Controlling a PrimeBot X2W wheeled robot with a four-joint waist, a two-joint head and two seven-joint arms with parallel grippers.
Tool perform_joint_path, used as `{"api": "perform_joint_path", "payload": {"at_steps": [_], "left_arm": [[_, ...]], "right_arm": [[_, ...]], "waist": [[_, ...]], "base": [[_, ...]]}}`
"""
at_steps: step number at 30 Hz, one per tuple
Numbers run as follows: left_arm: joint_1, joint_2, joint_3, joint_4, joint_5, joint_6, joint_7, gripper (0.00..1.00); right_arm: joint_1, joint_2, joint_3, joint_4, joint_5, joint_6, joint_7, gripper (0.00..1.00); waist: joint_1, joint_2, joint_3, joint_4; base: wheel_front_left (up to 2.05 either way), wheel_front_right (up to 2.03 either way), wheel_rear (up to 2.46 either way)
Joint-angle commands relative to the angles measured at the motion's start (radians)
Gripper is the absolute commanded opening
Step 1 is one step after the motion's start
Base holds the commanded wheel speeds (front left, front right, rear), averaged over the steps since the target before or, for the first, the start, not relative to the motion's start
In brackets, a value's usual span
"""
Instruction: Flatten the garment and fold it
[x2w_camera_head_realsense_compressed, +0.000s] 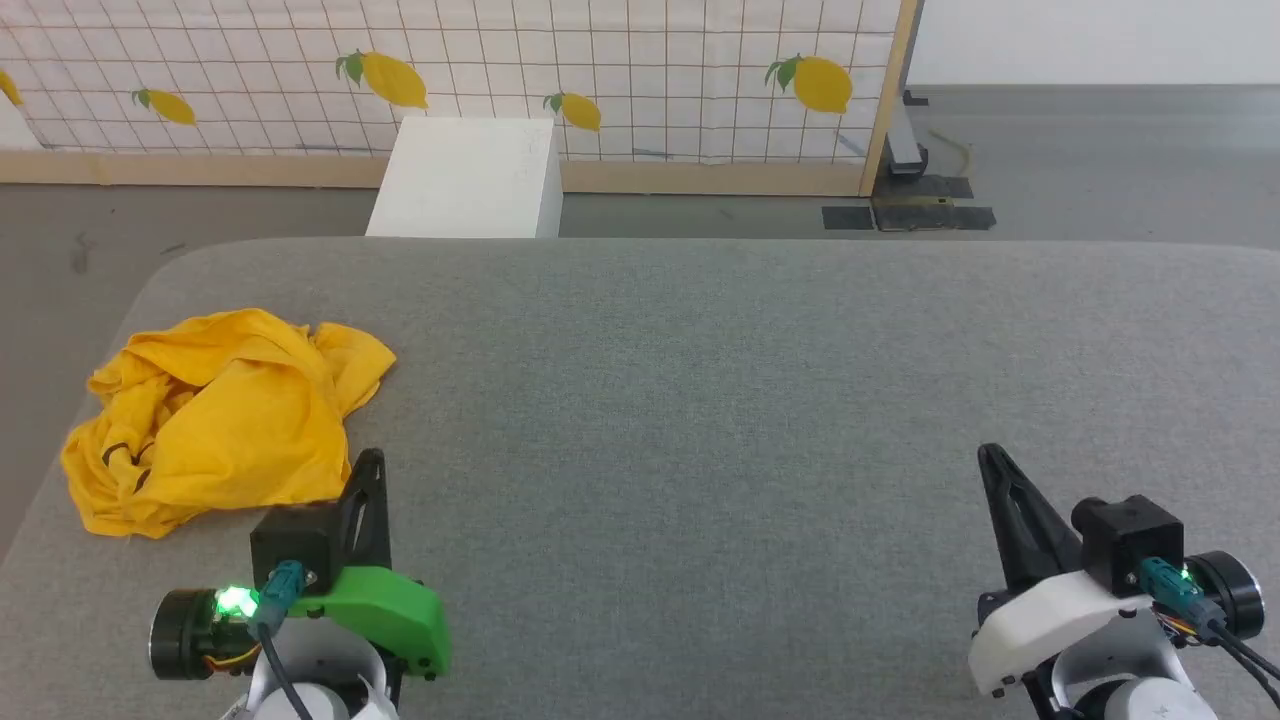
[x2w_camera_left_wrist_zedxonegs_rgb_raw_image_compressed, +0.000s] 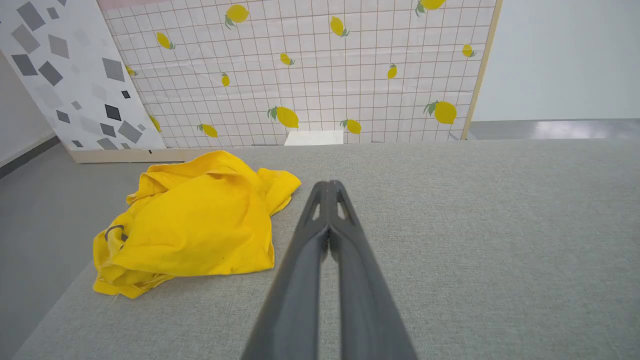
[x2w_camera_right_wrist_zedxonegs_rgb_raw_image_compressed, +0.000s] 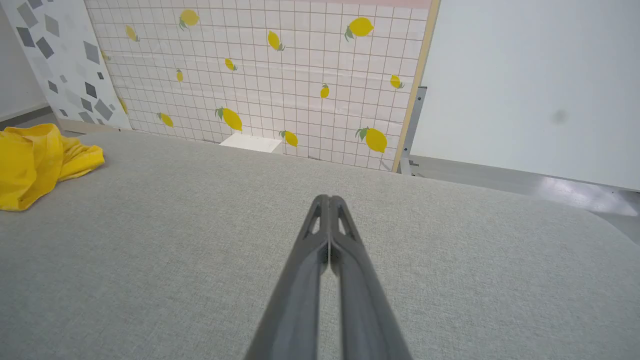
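The mustard-yellow cotton T-shirt (x2w_camera_head_realsense_compressed: 215, 420) lies crumpled in a heap at about ten o'clock on the grey fabric-covered table (x2w_camera_head_realsense_compressed: 700, 400), close to the table's left edge; its print is mostly hidden in the folds. The left gripper (x2w_camera_head_realsense_compressed: 372, 460) stands just beside the heap's near right border, its two dark fingers pressed together on nothing; the right gripper (x2w_camera_head_realsense_compressed: 990, 455), at four o'clock, is also closed and empty, well apart from the shirt.

I think the main danger is the left edge; a pull toward nine o'clock could drag the cloth over it to the floor. A pinch into the heap may also catch several layers at once, so the shirt would not open. The wide free room is from twelve to three o'clock; spreading toward the centre seems safer.
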Motion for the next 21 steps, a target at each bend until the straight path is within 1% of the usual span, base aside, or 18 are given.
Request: {"api": "perform_joint_path", "payload": {"at_steps": [1,21], "left_arm": [[0.015,-0.004,0.003,-0.003,0.011,0.006,0.001,0.00],[0.015,-0.004,0.003,-0.003,0.011,0.006,0.001,0.00]], "right_arm": [[-0.015,0.002,0.001,-0.005,-0.006,-0.002,0.000,0.00],[-0.015,0.002,0.001,-0.005,-0.006,-0.002,0.000,0.00]], "waist": [[0.0000,0.0000,0.000,0.000],[0.0000,0.0000,0.000,0.000]], "base": [[0.00,0.00,0.00],[0.00,0.00,0.00]]}}
